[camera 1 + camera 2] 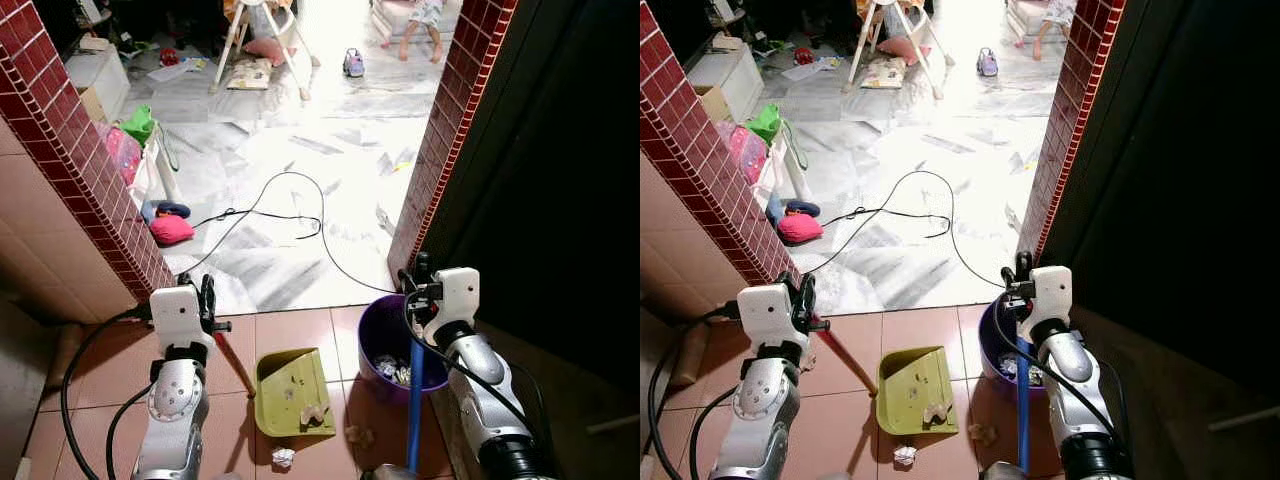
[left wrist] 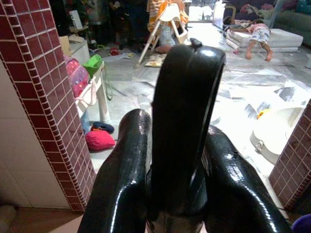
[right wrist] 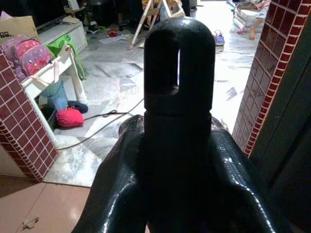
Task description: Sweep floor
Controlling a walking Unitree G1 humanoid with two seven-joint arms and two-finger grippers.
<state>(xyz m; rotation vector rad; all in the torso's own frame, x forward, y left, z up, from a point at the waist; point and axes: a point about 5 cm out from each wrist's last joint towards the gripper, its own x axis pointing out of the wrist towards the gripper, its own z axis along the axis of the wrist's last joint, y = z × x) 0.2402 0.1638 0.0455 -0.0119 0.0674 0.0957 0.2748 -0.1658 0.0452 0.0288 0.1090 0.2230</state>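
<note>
**Dustpan set, debris still on the tiles**

The left gripper (image 1: 207,296) is closed around the top of the dustpan's red handle (image 1: 236,366), its black fingers (image 2: 121,184) clamped on either side of the dark grip end. The olive-green dustpan (image 1: 292,392) sits flat on the terracotta floor tiles (image 1: 290,330), just beside the purple bin (image 1: 372,330), with a little litter already in its tray. The right gripper (image 1: 420,280) is clamped on the black cap of the blue broom handle (image 1: 415,400), which runs down in front of the bin; the broom head is out of frame at the bottom edge.

Two bits of rubbish lie loose on the tiles: a white crumpled scrap (image 1: 283,457) just below the dustpan's lower edge and a brownish clump (image 1: 359,435) near its lower right corner, between pan and broom handle. A black cable (image 1: 300,215) loops across the marble floor beyond the brick doorway.

The step in hand looks like gathering the pile into the pan. Next, the broom probably needs drawing the two loose pieces toward the pan's lip while the left arm holds it steady
</note>
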